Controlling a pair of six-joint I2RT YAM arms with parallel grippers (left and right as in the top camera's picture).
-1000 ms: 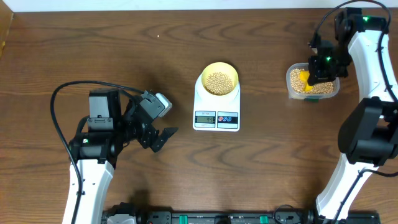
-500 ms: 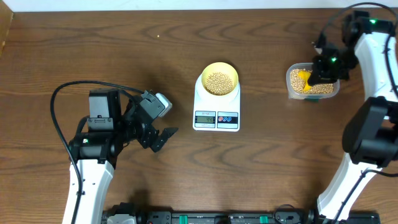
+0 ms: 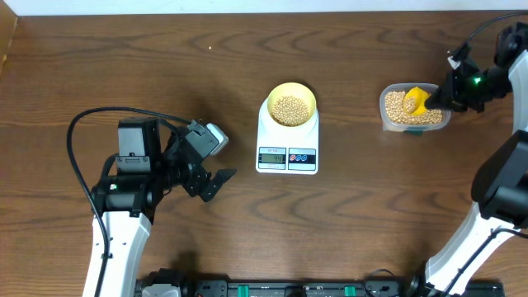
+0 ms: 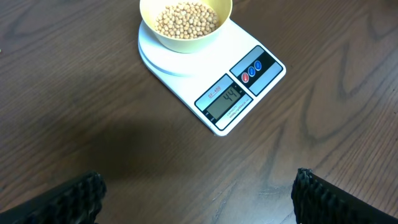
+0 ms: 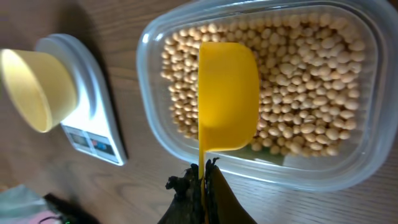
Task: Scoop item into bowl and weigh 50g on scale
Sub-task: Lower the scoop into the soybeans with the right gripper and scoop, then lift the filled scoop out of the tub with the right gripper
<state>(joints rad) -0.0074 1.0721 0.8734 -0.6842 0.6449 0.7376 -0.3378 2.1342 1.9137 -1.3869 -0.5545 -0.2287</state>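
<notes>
Over the tub, right jaws grip the yellow scoop

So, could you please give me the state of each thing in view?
scale: switched on, display reads 44
bowl: upright on the scale, partly filled
tub: uncovered, well filled
beans: some in the bowl, most in the tub
scoop: above the tub, beans inside
right gripper: shut on the scoop handle
left gripper: open, empty
</notes>
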